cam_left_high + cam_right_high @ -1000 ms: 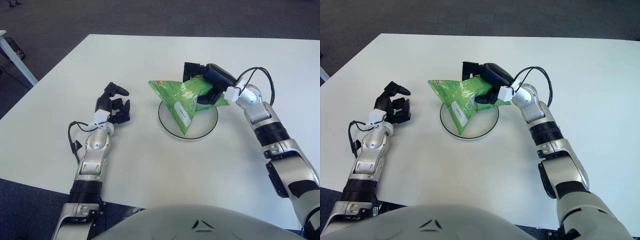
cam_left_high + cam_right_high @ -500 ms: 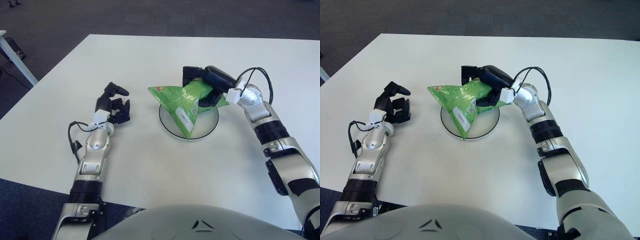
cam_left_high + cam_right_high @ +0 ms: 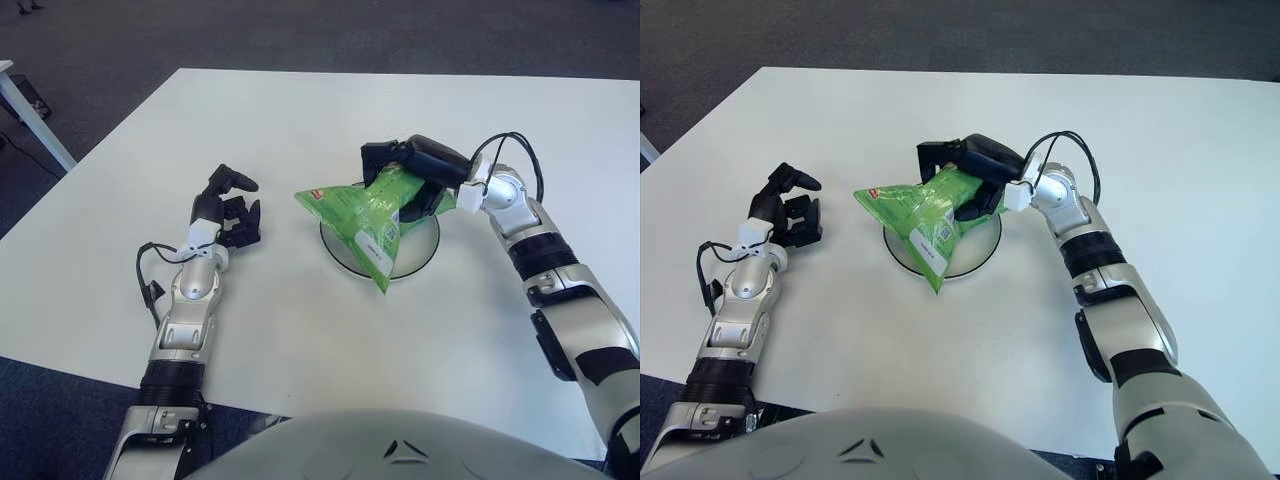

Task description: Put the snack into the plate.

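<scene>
Left eye view: the right hand (image 3: pixel 415 175) grips the green snack bag (image 3: pixel 365 210) by its right end, over the plate (image 3: pixel 420 245); its low corner seems past the rim. The left hand (image 3: pixel 228 210), curled, shows left of the plate on the table (image 3: pixel 300 110).

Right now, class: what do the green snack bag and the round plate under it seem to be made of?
Green snack bag, held in the right hand: likely thin plastic film; it creases and shines. Round plate: pale with a dark rim, possibly ceramic or plastic; it looks smooth and rigid.
</scene>
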You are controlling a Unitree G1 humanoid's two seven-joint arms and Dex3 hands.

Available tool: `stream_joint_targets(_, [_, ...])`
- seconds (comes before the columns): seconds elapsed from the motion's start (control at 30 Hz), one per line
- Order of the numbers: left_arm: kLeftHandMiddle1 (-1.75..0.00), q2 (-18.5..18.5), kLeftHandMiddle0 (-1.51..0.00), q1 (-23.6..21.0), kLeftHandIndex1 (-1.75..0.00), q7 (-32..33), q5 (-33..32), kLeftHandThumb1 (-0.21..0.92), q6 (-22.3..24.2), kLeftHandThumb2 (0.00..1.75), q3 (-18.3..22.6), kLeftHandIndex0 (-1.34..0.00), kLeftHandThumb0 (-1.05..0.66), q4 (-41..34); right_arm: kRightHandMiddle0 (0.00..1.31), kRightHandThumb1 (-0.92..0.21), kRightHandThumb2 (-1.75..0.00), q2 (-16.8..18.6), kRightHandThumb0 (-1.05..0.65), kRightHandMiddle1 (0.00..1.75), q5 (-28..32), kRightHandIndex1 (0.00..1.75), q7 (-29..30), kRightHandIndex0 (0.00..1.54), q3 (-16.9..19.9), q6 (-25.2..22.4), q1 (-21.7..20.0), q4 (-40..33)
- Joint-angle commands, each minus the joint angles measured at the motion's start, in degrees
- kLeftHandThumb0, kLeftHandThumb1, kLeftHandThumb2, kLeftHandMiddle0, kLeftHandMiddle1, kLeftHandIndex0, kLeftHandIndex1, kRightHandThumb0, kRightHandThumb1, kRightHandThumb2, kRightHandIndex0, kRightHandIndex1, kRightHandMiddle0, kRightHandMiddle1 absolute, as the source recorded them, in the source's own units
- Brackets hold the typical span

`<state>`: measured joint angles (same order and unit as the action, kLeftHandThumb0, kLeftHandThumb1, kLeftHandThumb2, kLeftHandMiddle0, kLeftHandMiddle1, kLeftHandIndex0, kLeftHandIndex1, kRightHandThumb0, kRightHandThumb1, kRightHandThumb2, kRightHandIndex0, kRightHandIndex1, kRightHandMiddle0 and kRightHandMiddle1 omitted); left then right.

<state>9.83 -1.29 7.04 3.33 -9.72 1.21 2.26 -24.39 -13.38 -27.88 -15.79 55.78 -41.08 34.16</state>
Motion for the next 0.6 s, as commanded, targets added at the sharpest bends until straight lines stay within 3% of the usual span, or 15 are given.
stream_joint_targets(0.0, [-1.75,-4.62,-1.16,8.12,-1.75,1.14,0.92,0.45,0.40,1.15,-2.10,-0.51,-0.44,6.21,0.60,-0.34,-1.29,-2.16,-0.49,1.75,-3.96,1.75,0.56,0.96,-0.53,0.96,0.01,1.16])
stream_joint_targets(0.13, [-1.75,-4.87,-1.16,8.02,-1.75,1.57,1.00,0.44,-0.05,1.15,-2.01,-0.51,-0.44,6.40,0.54,-0.40,-1.20,-3.21,-0.47,1.75,-4.16,1.75,0.64,0.82,-0.14,1.38,0.26,0.06])
stream_joint_targets(0.17, [-1.75,-4.96,-1.17,7.98,-1.75,1.70,1.02,0.44,-0.19,1.16,-1.98,-0.51,-0.44,6.45,0.43,-0.57,-1.00,-3.49,-0.64,1.75,-4.16,1.75,0.63,0.66,-0.11,1.38,0.34,-0.31])
stream_joint_targets(0.23, [-1.75,-5.10,-1.17,7.85,-1.75,1.80,0.90,0.43,-0.37,1.17,-1.97,-0.52,-0.44,6.55,0.34,-0.74,-0.77,-3.94,-0.79,1.75,-3.96,1.75,0.28,0.50,-0.29,1.54,0.28,-0.66])
stream_joint_targets(0.27, [-1.75,-5.14,-1.17,7.78,-1.75,1.79,0.81,0.43,-0.39,1.17,-1.98,-0.52,-0.44,6.59,0.22,-0.81,-0.69,-4.08,-0.86,1.64,-3.82,1.63,0.07,0.35,-0.45,1.66,0.17,-0.64])
stream_joint_targets(0.37, [-1.75,-5.18,-1.17,7.81,-1.75,1.75,0.55,0.43,-0.25,1.17,-2.09,-0.52,-0.44,6.38,0.07,-0.88,-0.59,-4.53,-0.94,1.47,-2.75,1.43,-0.66,0.17,-0.66,1.97,0.32,-1.11])
stream_joint_targets(0.57, [-1.75,-4.88,-1.15,7.71,-1.75,1.33,0.41,0.45,0.35,1.15,-2.22,-0.51,-0.44,6.24,0.01,-0.92,-0.48,-5.31,-0.95,1.17,-0.83,1.00,-2.21,0.05,-0.78,3.11,0.48,-2.07])
